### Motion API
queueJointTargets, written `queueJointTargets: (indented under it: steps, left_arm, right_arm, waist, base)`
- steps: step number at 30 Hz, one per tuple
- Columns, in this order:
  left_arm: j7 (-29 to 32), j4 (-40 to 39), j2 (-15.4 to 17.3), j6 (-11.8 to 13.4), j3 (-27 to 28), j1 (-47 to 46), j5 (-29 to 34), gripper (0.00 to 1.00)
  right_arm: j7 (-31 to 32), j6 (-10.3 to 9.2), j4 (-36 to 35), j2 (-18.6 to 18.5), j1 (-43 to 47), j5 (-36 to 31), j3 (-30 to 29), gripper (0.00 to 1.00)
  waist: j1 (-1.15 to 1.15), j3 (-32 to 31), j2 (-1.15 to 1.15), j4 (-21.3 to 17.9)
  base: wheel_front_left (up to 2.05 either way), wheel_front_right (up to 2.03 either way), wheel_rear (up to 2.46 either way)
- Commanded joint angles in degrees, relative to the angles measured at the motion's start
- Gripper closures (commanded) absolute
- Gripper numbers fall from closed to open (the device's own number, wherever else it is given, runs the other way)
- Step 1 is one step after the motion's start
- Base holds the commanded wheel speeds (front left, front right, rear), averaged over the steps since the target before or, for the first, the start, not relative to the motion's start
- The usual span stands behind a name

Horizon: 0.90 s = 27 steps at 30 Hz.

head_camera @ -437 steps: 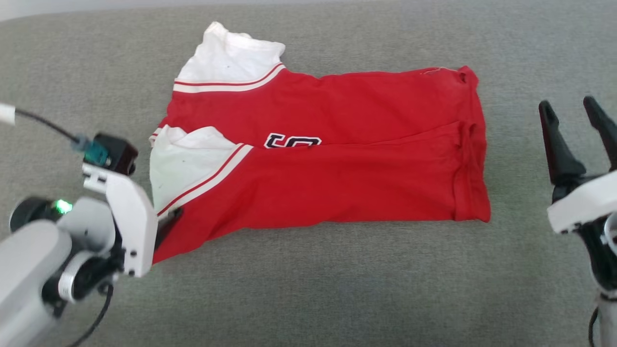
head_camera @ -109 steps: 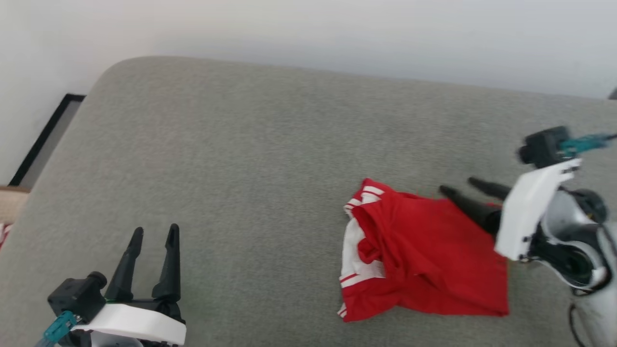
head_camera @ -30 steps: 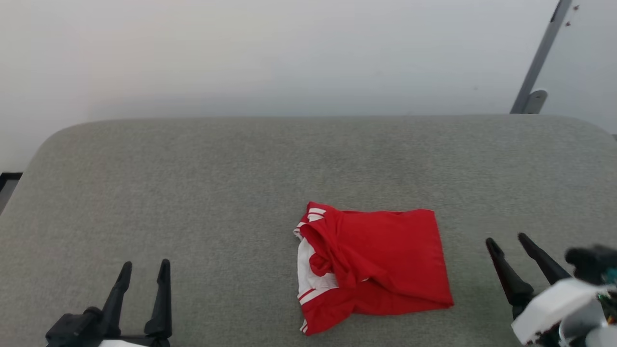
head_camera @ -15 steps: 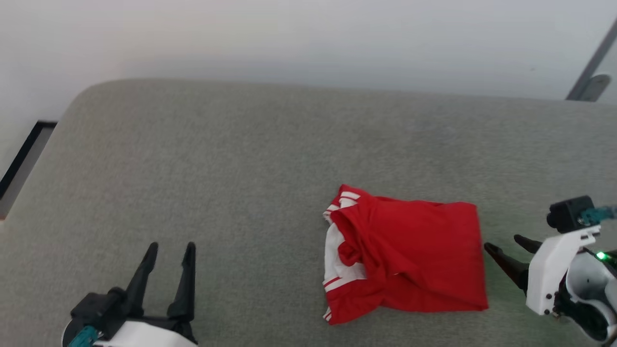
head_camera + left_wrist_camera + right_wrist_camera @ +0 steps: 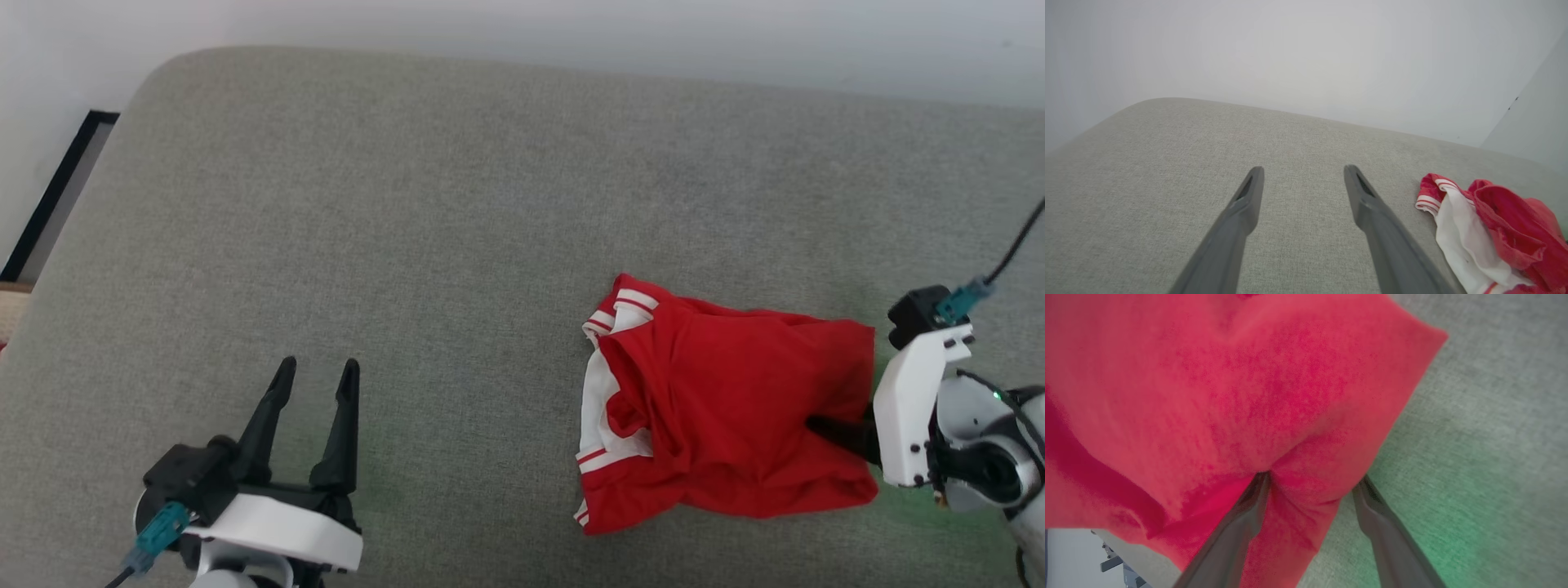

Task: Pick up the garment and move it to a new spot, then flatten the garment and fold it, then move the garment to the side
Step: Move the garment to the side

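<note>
Presently the garment (image 5: 735, 408) lay as a folded bundle on the grey cushion (image 5: 408, 204), toward the cushion's right end and well clear of its rear edge. The white-lined, striped trim faced the cushion's middle.

Hazards, as judged from this position:
- If the jaws closed on the upper layer alone, a sideways pull would probably peel that layer off and open the fold.
- Further forward travel along the cushion could ruck the cloth ahead of the fingers instead of sliding beneath it.
- The loose trim on the far side could trail and drag on the cushion's textured cover, skewing the bundle.

Gripper condition: the right gripper (image 5: 1312, 477) stood at the bundle's edge nearest the cushion's right end, jaws spread wide and not clamped. One finger was buried in a red fold; the other lay on bare cushion just beside the hem, with a tuck of cloth between them. The left gripper (image 5: 318, 365) hung above the cushion's left part, well apart from the garment, jaws wide and empty.
</note>
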Motion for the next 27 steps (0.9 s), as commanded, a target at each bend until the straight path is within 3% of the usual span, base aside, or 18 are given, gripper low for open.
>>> queueJointTargets:
  steps: [1, 4, 5, 6, 14, 27]
  left_arm:
    - [-0.3, 0.3, -0.2, -0.2, -0.3, -1.1, -0.7, 0.00]
    - [-0.3, 0.5, -0.4, -0.2, -0.7, -2.3, -0.8, 0.00]
    - [-0.3, 0.6, -0.4, -0.2, -0.7, -2.5, -0.7, 0.00]
    - [-0.3, 0.7, -0.4, -0.2, -0.6, -2.7, -0.7, 0.00]
    - [-0.3, -0.6, 0.1, -0.2, 1.0, -3.8, -1.3, 0.00]
    - [-0.3, -2.7, 2.4, -0.2, -4.3, -9.6, -0.2, 0.00]
  right_arm:
    - [1.9, 0.01, 2.4, 3.0, 0.6, 1.0, 2.1, 0.00]
    - [4.3, 0.03, 3.4, 4.3, 0.2, 1.7, 4.6, 0.00]
    - [4.7, 0.05, 3.2, 4.6, -0.1, 2.2, 5.1, 0.69]
    - [4.8, 0.08, 2.6, 4.4, -0.6, 2.3, 5.5, 1.00]
    - [2.0, -0.12, -2.1, -3.1, -5.1, 2.6, 2.2, 1.00]
    - [-0.8, 0.00, -5.3, -11.3, -10.0, -0.1, -1.5, 1.00]
  waist:
    - [0.00, 1.0, 0.01, 0.5]
    - [0.00, 1.6, 0.01, 0.9]
    - [0.00, 1.7, 0.01, 0.9]
    - [0.00, 1.8, 0.01, 0.8]
    - [0.00, 2.1, 0.01, -1.9]
    - [0.00, 5.0, 0.01, -10.0]
  base:
    - [0.00, 0.00, 0.00]
    - [0.00, 0.00, 0.00]
    - [0.00, 0.00, 0.00]
    - [0.00, 0.00, 0.00]
    - [0.00, 0.00, 0.00]
    - [0.00, 0.00, 0.00]
